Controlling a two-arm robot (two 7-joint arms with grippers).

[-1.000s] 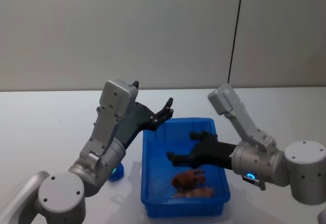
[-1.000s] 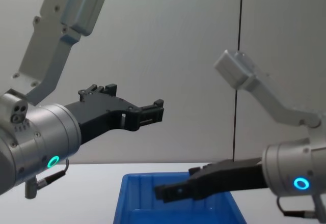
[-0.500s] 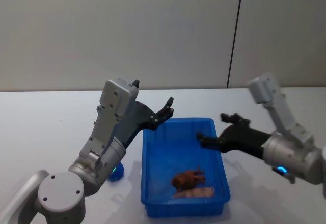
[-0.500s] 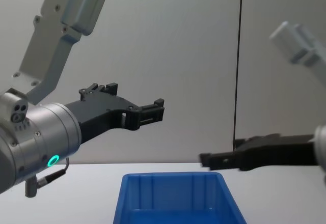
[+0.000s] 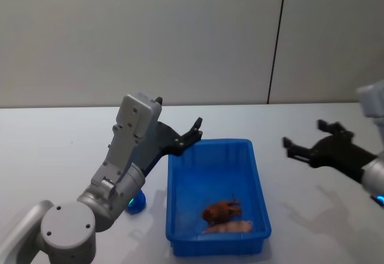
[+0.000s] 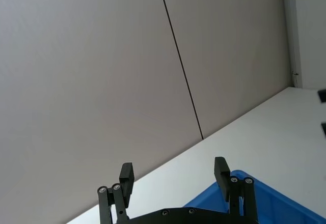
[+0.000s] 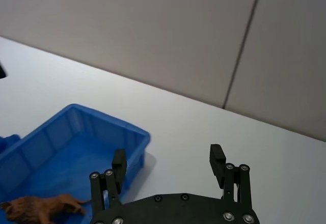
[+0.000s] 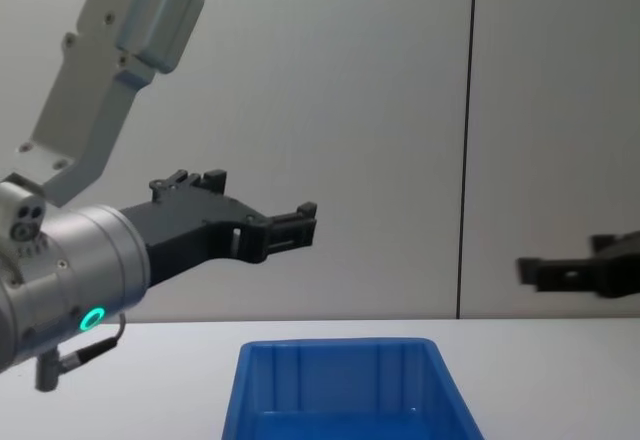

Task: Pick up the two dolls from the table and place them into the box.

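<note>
Both dolls are contained in the box [image 5: 174, 199].
The brown doll [image 5: 221, 211] and pink doll [image 5: 231, 227] are laid touching at its near end. The left gripper [image 5: 195, 131] over its far-left corner and the right gripper [image 5: 304, 136] off its right side are spread empty.

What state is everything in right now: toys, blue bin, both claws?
brown doll: lying inside the box
pink doll: lying inside the box, beside the brown one
box: upright on the table
left gripper: open, empty, raised by the box's far left corner
right gripper: open, empty, raised right of the box
</note>
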